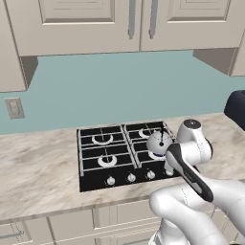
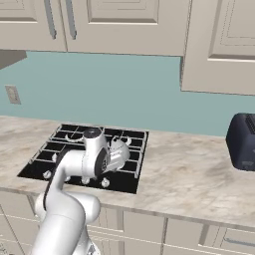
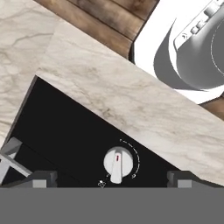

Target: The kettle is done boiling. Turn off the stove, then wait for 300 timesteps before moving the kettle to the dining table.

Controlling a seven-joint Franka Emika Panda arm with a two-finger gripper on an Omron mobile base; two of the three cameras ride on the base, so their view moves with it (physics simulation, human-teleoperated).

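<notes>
The silver-grey kettle (image 1: 159,142) sits on the front right burner of the black stove (image 1: 103,143), which is also seen from the right base view as the stove (image 2: 55,149). My gripper (image 3: 111,180) is open and hovers above the stove's front edge. Its dark fingertips (image 3: 43,179) stand wide apart on either side of a white knob (image 3: 118,164) without touching it. In the left base view my own forearm hides the hand, just in front of the kettle. Other knobs (image 1: 131,178) line the front. The dining table is out of view.
A dark toaster (image 2: 243,142) stands on the marbled counter (image 2: 189,174) to the right of the stove. Pale wall cabinets (image 1: 95,24) hang above the teal backsplash. Wooden floor (image 3: 109,22) lies beyond the counter's front edge.
</notes>
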